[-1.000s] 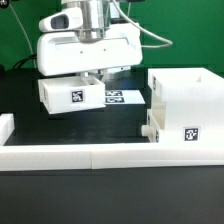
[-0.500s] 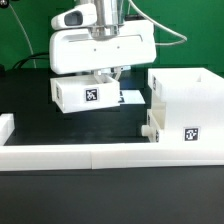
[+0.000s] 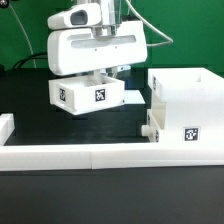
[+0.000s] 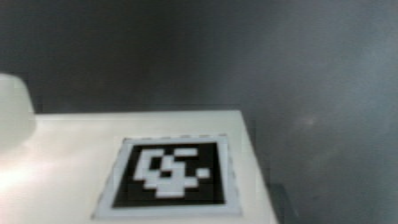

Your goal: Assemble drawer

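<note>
The table (image 3: 30, 95) was dark, with a long low white wall (image 3: 90, 155) across it, apparently a stop to square parts against. The box (image 3: 185, 105), the largest drawer part, stood on the table at the exterior view's right, just behind that wall; which way its open front faced could not be told. A small knobbed part (image 3: 150, 128) sat at the box's near left corner. The gripper (image 3: 100, 73) hung left of the box with a tray (image 3: 90, 95) beneath it, raised off the table, presumably for carrying to the box. The jaws pinched the tray. The wrist view showed a tagged white part and a rounded white piece at the left.
</note>
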Tool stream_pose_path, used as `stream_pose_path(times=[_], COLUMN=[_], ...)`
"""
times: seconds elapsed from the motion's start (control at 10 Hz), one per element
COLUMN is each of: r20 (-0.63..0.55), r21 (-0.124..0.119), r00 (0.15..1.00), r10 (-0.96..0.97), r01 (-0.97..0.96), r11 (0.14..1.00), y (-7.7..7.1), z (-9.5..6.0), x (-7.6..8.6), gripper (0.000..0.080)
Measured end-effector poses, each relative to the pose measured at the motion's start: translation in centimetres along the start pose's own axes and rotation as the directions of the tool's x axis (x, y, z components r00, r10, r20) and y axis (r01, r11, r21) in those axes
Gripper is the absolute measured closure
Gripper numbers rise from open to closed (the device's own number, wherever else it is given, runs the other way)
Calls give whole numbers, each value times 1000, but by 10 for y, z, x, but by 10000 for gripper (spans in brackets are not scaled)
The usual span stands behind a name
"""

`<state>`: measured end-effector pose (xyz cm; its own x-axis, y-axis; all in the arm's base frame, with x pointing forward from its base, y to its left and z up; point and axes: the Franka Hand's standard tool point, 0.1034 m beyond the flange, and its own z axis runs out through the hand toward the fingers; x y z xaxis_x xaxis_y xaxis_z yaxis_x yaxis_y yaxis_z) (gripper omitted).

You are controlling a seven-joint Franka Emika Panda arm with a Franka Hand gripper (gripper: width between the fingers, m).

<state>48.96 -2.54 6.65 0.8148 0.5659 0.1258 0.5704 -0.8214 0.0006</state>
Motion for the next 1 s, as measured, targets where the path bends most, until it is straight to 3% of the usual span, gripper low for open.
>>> stream_pose_path(times=[0.3, 0.6, 0.9, 1.0], r20=[11, 18, 31, 46], r21=[5, 6, 10, 27], r00=[970, 913, 814, 740], r10=[-244, -408, -580, -671], r01=[244, 408, 580, 671], r11=[970, 913, 815, 741], y=[6, 8, 10, 12], z=[0, 1, 1, 1], x=[15, 14, 12, 14], gripper=[757, 757, 757, 757])
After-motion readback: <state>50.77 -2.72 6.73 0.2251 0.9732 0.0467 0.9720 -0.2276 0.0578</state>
